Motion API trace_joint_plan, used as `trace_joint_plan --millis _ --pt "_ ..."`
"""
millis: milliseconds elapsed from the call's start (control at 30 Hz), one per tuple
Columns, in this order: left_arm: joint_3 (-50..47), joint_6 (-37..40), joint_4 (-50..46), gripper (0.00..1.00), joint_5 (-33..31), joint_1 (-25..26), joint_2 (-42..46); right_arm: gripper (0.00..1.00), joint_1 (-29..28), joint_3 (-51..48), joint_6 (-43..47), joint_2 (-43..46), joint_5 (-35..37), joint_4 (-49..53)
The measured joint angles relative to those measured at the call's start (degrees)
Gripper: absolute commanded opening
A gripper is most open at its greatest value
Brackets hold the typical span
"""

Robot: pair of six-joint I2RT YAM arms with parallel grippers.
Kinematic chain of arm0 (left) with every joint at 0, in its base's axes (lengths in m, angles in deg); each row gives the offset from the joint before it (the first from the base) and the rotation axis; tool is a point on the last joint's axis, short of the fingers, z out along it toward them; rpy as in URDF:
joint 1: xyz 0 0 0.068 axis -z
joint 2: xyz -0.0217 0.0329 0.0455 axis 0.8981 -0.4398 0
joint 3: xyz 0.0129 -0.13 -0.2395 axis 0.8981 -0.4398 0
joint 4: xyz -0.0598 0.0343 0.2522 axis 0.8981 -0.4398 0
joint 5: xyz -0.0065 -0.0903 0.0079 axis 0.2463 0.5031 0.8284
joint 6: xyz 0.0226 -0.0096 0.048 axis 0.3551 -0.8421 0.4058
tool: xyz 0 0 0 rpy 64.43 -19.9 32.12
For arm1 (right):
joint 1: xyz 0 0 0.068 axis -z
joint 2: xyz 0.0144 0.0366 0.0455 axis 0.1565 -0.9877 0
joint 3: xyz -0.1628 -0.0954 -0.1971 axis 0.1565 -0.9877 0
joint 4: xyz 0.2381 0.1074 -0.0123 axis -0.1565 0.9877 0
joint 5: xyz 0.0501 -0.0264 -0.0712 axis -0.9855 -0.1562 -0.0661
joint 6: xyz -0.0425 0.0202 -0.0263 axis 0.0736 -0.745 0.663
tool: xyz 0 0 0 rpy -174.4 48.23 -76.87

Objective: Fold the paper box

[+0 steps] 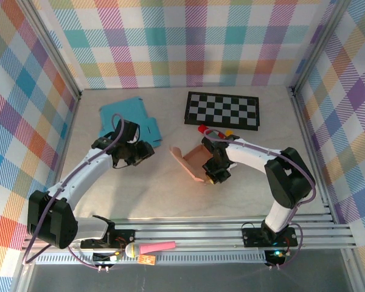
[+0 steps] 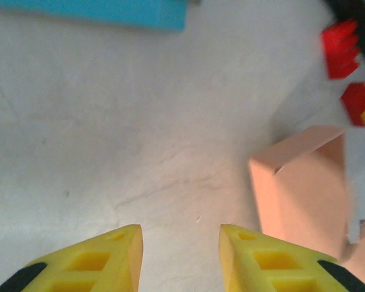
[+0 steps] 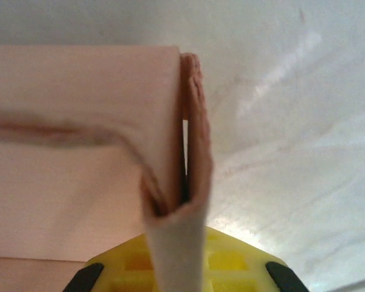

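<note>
Holding the paper box (image 1: 191, 163) at centre frame in the top view, the right gripper (image 1: 215, 172) is clamped tight on the box's right-hand wall. The right wrist view shows the doubled pink wall pinched between the jaws. The box's long axis runs from upper left to lower right. The left gripper (image 1: 138, 153) sits left of the box and apart from it, jaws partly open and empty over the bare bench (image 1: 146, 194). In the left wrist view the box stands at the right of the frame, so the free left arm likely needs a rightward approach. Both arms bend inward toward centre frame.
</note>
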Motion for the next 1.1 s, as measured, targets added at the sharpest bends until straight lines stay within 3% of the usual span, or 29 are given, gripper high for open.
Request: trace_joint_plan --millis 167,400,600,733,833,933,1100 --pt "-7.61 -2.03 3.45 0.34 5.86 1.16 -0.2 0.0 -1.42 1.27 -12.44 -1.03 -3.69 0.61" --pt "-9.29 -6.56 14.58 0.31 11.08 6.75 -5.01 0.01 -5.07 3.74 -22.38 -6.64 -8.55 -4.98" --pt "-11.89 -10.71 23.56 0.29 12.72 7.26 -9.64 0.33 -6.27 4.22 -25.94 -8.04 -10.23 -9.09" --pt "-11.91 -11.74 26.58 0.29 13.0 7.26 -11.06 0.53 -6.51 4.11 -26.08 -8.04 -10.67 -10.4" --pt "-11.82 -12.17 27.39 0.29 12.98 7.26 -11.17 0.6 -6.56 4.11 -25.14 -7.08 -10.21 -9.88" --pt "-10.97 -12.13 26.99 0.29 12.76 7.26 -11.43 0.65 -6.49 4.39 -22.01 -3.74 -8.28 -7.28" --pt "-8.13 -11.43 26.16 0.29 12.35 7.26 -11.5 0.63 -5.46 9.42 -9.16 3.56 -3.37 -1.7"
